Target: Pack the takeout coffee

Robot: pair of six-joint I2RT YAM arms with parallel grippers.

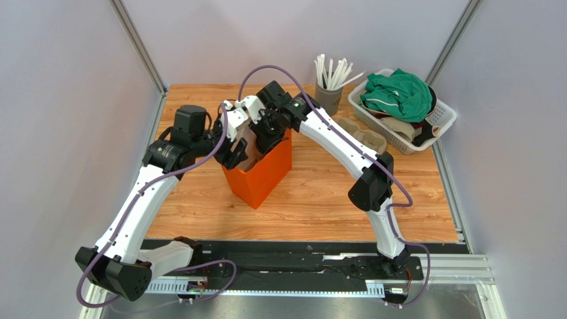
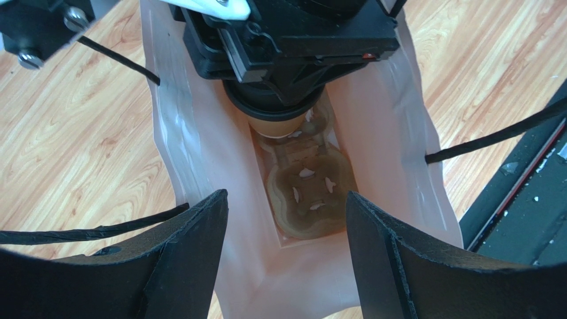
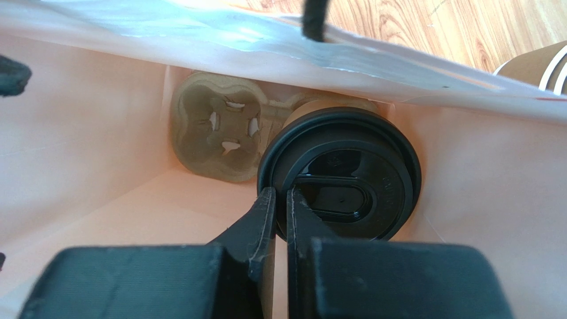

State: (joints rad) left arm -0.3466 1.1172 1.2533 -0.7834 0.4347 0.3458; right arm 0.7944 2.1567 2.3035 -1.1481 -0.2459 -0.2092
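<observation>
The orange bag [image 1: 263, 174] stands open mid-table. Inside it my right gripper [image 3: 281, 199] is shut on the rim of the black lid [image 3: 346, 173] of the takeout coffee, whose tan wall [image 2: 276, 125] shows under the gripper body in the left wrist view. A brown pulp cup carrier [image 3: 216, 136] lies on the bag's floor [image 2: 309, 199], and the cup hangs over its far pocket; I cannot tell whether they touch. My left gripper [image 2: 286, 195] is open over the bag's near edge, its fingers [image 2: 199, 239] wide apart and empty.
The bag's black handles [image 2: 492, 138] hang to each side. A grey cup of white straws [image 1: 328, 96] and a white basket with green cloth [image 1: 402, 109] stand at the back right. Spare pulp carriers [image 1: 363, 133] lie beside them. Paper cups [image 3: 532, 66] stand just outside the bag.
</observation>
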